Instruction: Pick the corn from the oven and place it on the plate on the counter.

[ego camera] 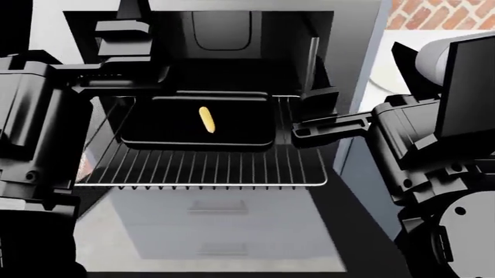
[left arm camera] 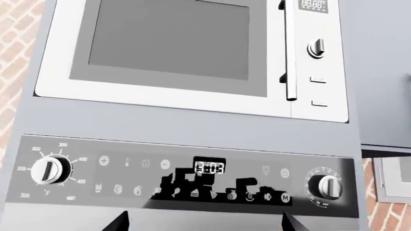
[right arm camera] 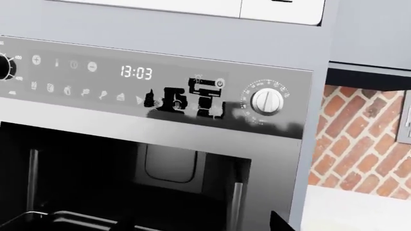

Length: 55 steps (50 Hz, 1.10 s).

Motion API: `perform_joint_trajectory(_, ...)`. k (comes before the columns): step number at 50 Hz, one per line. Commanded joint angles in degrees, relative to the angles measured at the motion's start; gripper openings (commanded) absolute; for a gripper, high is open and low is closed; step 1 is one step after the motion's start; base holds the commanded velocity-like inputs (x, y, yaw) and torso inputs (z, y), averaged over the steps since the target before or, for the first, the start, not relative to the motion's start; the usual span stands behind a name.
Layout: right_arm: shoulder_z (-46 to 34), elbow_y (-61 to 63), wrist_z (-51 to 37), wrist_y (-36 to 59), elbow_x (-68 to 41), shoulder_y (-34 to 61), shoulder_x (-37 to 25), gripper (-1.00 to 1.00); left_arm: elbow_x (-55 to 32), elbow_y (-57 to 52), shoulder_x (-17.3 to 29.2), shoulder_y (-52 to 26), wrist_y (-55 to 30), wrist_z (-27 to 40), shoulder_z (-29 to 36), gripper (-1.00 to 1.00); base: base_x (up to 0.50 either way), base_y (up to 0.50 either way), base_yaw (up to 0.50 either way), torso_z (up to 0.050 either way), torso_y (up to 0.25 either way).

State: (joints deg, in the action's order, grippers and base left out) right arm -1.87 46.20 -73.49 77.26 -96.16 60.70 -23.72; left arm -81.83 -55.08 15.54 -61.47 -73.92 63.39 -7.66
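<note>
Yellow corn on tray | both arms raised in front of oven

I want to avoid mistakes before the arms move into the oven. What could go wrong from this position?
1. The corn is small and lies loose in the black tray, so it may roll away from a closing gripper.
2. The right gripper sits back from the oven side wall and the wire rack; reaching in may hit them.
3. The left gripper is held back in front of the oven and could strike the frame on the way in.
</note>
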Motion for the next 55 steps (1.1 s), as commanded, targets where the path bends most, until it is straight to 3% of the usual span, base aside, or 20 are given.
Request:
perform_joint_trajectory(1,-0.69,0.06,-0.15,-0.82,-0.09,0.14,-0.49,1.0,-0.9,0.14,0.69,-0.23,0.78,1.06,0.56,1.0,0.0,0.5,0.0,0.0,0.0)
perform_joint_trajectory(22,-0.61,1.2,1.26,-2.51,2.47,-0.37,-0.88,1.0,-0.71,0.27,1.46,-0.11,2.23,1.18,1.7,1.0,0.0,0.5,0.0,0.0,0.0)
perform_joint_trajectory(43,-1.19,1.12,2.32,-4.15,1.94,-1.8,-1.33,1.0,-1.57,-0.1,2.08,0.38,3.79,2.23,2.52,1.0,0.31,-0.3,0.0,0.0,0.0)
perform_joint_trajectory(55,-1.94,1.43,2.18,-4.7,1.69,-1.5,-1.59,1.0,-1.74,-0.44,2.48,0.31,4.68,2.38,2.91,1.0,0.0,0.0,0.0,0.0,0.0)
